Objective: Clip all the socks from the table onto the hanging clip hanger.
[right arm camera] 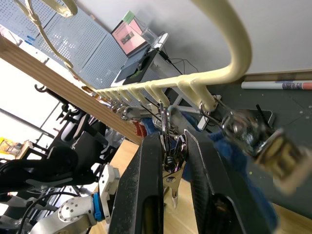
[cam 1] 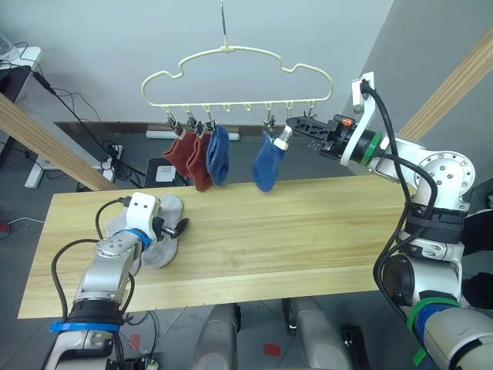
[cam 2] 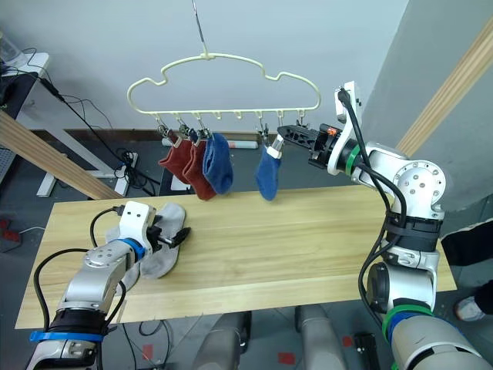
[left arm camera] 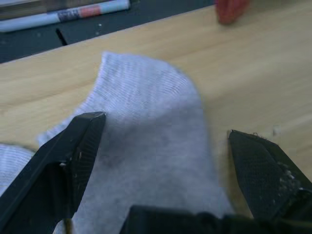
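Note:
The cream clip hanger (cam 1: 224,48) hangs above the far edge of the table (cam 1: 308,223). Two rust red socks (cam 1: 185,156) and a blue sock (cam 1: 218,154) are clipped side by side at its left. Another blue sock (cam 1: 267,163) hangs further right. On the table's left lie two light grey socks (cam 1: 159,250), overlapping. My left gripper (cam 1: 179,227) is open just above them, one finger on each side of a grey sock (left arm camera: 146,112). My right gripper (cam 1: 296,126) is raised to the hanger bar, right of the second blue sock, shut on a metal clip (right arm camera: 170,151).
Slanted wooden poles rise at the left (cam 1: 46,139) and the right (cam 1: 454,85) of the table. Cables and a power strip (cam 1: 115,150) lie on the floor behind. The table's middle and right are bare wood.

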`<state>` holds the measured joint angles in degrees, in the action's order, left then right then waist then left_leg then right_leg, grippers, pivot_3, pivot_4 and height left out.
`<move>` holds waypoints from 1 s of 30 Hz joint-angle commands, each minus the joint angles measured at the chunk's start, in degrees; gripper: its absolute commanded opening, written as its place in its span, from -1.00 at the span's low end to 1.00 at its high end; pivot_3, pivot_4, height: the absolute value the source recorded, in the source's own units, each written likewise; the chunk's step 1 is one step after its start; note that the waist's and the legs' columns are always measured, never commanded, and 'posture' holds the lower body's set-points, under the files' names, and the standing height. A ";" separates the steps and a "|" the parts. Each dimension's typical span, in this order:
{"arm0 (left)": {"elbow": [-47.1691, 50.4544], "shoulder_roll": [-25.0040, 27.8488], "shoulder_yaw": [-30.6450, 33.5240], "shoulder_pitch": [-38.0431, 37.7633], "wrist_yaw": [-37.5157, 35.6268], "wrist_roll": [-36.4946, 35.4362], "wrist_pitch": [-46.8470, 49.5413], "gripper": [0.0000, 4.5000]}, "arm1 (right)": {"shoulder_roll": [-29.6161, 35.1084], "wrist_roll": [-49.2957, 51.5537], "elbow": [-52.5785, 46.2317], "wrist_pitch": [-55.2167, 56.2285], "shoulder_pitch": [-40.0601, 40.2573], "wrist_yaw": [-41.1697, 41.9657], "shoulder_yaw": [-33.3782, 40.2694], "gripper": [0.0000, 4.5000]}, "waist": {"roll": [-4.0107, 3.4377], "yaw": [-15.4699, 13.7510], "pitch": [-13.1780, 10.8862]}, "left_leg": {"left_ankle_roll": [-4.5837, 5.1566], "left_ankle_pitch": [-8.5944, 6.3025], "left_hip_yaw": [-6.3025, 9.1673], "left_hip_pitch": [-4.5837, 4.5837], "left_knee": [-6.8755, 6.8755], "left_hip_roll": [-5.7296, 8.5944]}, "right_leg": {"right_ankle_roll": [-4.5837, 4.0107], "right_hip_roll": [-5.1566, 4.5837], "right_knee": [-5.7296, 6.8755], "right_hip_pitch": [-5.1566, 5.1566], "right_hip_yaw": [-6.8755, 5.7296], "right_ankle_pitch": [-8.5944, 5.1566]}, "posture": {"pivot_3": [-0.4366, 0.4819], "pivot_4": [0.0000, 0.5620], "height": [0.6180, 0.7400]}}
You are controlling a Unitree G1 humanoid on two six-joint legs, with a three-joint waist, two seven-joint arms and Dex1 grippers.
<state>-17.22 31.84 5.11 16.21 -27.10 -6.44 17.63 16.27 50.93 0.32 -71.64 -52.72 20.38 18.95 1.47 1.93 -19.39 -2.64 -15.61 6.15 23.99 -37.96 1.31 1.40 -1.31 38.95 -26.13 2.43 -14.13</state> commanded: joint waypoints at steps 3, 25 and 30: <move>-1.08 -0.54 2.39 0.55 0.90 -0.94 0.86 1.00 | 0.42 1.93 -2.55 0.24 0.59 -0.54 0.72 -0.70 | 0.00 -0.03 0.00 | 0.00 0.00 0.04 0.01 0.01 0.00 | 0.00 0.00 0.00 0.00 -0.03 0.00 | -0.01 0.35 1.00; 2.33 -0.43 1.75 -1.22 -4.22 -2.37 9.37 -0.23 | 0.14 3.27 -3.59 0.67 1.22 -2.13 -0.03 -0.71 | -0.01 -0.04 0.00 | 0.00 0.01 0.01 -0.06 0.01 0.01 | 0.00 0.00 0.03 0.03 0.00 0.00 | 0.01 0.30 1.00; 11.71 1.66 1.10 -5.65 -6.74 -2.74 9.16 -0.62 | 0.14 3.24 -3.73 0.82 1.55 -2.21 0.09 -0.71 | -0.01 -0.04 0.00 | 0.00 0.00 -0.01 -0.04 0.04 0.01 | 0.00 -0.01 -0.02 0.02 0.03 0.00 | 0.01 0.30 1.00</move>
<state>-9.13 32.49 6.62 11.77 -32.60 -8.97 26.49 16.17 53.00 -1.36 -71.49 -51.50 18.22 18.88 1.46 1.89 -19.39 -2.64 -15.61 6.15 23.95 -37.91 1.32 1.40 -1.32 38.91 -26.11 2.46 -14.13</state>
